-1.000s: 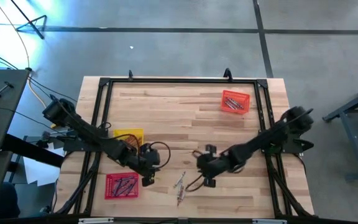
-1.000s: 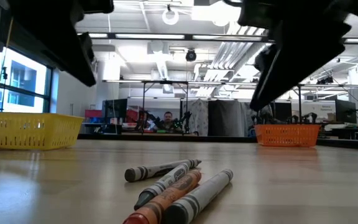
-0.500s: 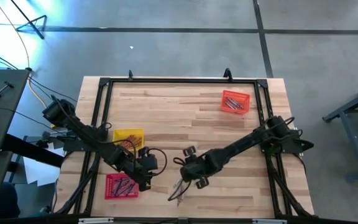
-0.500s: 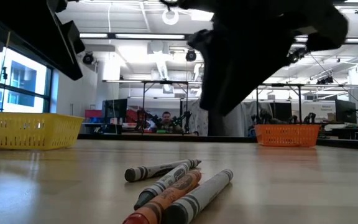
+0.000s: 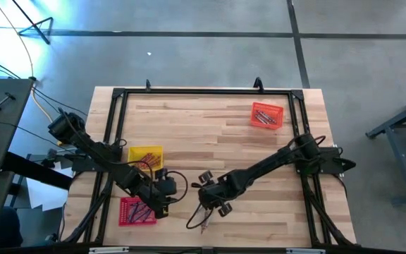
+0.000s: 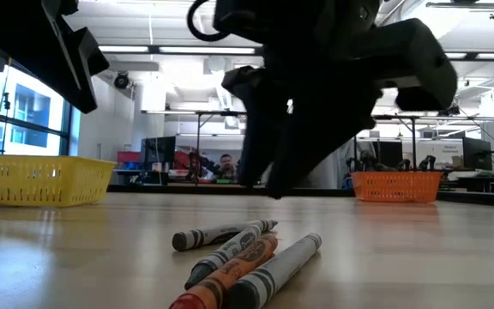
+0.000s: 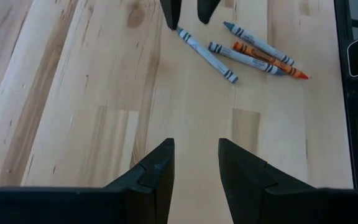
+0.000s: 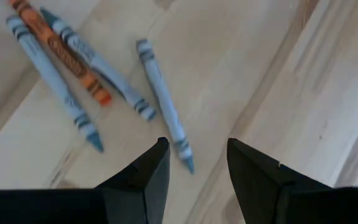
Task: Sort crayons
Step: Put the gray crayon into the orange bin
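Several crayons (image 5: 203,220), grey ones and an orange one (image 8: 58,50), lie loose on the wooden table near its front edge. My right gripper (image 8: 194,146) hovers open just above them, pointing steeply down. The tip of one grey crayon (image 8: 163,102) lies under the gap between its fingers, and in the low view the fingertips (image 6: 268,190) stay clear of the table. My left gripper (image 7: 196,149) stands open and empty to the crayons' left, between them and the red tray (image 5: 138,210). In its wrist view the crayons (image 7: 247,50) lie farther off.
The red tray near the front left holds crayons. A yellow tray (image 5: 145,155) stands just behind it, and an orange tray (image 5: 267,115) with crayons is at the far right. A black frame (image 5: 118,95) runs round the table. People sit in the room beyond (image 6: 230,165).
My right gripper has swung toward the table's left and near edges, coming over the crayons. It has sunk a little and rolled about its own axis, staying open. My left gripper has drifted slightly toward the red tray. The crayons have not moved.
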You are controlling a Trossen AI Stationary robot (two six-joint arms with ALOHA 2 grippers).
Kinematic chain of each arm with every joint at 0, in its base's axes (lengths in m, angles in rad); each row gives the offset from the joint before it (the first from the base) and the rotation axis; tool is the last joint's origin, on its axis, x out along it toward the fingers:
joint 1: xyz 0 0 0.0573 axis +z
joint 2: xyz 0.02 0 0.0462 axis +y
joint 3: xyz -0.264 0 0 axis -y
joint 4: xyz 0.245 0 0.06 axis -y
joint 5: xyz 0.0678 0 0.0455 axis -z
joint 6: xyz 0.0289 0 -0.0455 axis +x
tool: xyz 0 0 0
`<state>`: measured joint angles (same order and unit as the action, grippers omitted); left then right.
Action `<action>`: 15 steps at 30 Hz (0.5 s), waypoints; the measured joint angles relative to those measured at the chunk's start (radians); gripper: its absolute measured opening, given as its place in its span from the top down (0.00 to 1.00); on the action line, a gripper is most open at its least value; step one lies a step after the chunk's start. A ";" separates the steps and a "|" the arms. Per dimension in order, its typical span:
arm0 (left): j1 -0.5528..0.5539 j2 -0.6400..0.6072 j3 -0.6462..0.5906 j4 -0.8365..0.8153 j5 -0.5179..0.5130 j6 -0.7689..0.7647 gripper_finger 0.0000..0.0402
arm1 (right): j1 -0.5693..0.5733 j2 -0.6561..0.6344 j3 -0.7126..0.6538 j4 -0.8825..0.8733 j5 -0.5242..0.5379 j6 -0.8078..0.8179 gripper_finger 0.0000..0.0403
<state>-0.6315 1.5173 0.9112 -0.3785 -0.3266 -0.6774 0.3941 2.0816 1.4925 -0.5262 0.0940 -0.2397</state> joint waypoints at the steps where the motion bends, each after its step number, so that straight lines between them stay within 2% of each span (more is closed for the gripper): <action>1: 0.000 0.000 0.000 0.001 0.000 -0.001 0.72 | 0.000 0.005 0.000 0.018 0.000 -0.004 0.62; 9: 0.000 0.000 0.000 -0.001 0.000 -0.001 0.72 | 0.000 0.045 0.000 0.047 -0.049 -0.005 0.62; 15: 0.000 0.000 0.000 -0.001 -0.002 -0.001 0.73 | 0.000 0.079 0.003 0.055 -0.047 -0.014 0.62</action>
<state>-0.6312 1.5173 0.9112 -0.3790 -0.3282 -0.6781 0.3944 2.1601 1.4959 -0.4713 0.0472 -0.2538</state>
